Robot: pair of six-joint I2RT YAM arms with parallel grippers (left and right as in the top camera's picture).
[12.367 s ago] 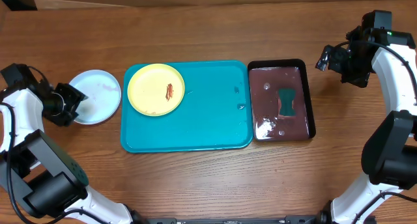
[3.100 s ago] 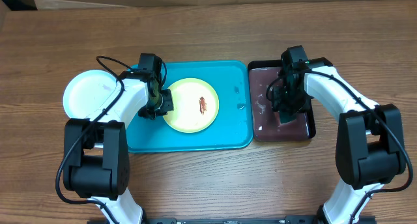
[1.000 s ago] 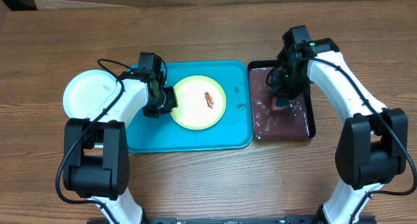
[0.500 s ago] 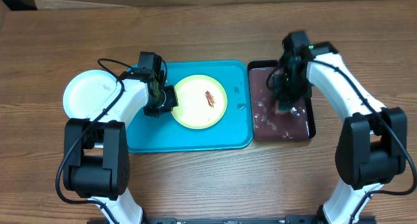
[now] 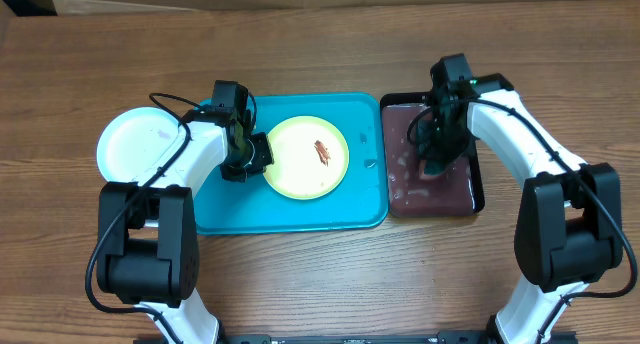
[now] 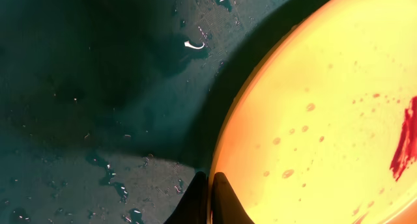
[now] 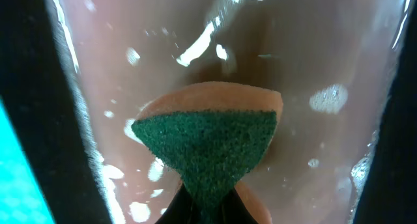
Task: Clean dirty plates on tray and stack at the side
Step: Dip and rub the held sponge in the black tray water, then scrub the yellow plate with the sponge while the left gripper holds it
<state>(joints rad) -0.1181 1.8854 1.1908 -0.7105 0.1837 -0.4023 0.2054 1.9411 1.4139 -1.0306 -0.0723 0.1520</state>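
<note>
Looking down from overhead, you've got the L gripper (image 5: 252, 157) at the left rim of the yellow-green round plastic plate (image 5: 307, 169). That plate lies flat on the turquoise-blue rectangular plastic tray (image 5: 290, 209), approx mid-tray and a bit toward the far side. The L wrist cam shows both fingers (image 6: 225, 201) brought together w/ the plate's rim pinched btwn them, one tip on each side of the edge.

A reddish-brown object (image 5: 321, 151) sits near the plate's ctr, slightly right. In the wrist view, small droplets dot the plate face around it. The tray floor beside the plate is wet, w/ water beads (image 6: 192, 45) scattered over it.

A white round plastic plate (image 5: 140, 146) lies on the wooden table (image 5: 300, 44) just left of the tray, off it. The L arm crosses over its right edge.

Your R gripper (image 5: 437, 166) is over the black rectangular tray (image 5: 478, 189). That tray stands just right of the turquoise one and holds reddish-brown liquid (image 5: 405, 184).

The R fingers are clamped on a sponge (image 7: 208, 142) w/ a green scouring face and a pale orange body. It's pinched at its narrow waist, wide end pointing away from the wrist cam. Liquid w/ bright glints fills the view behind it. You can't tell whether the sponge's far end dips into the liquid or hangs just above it.
</note>
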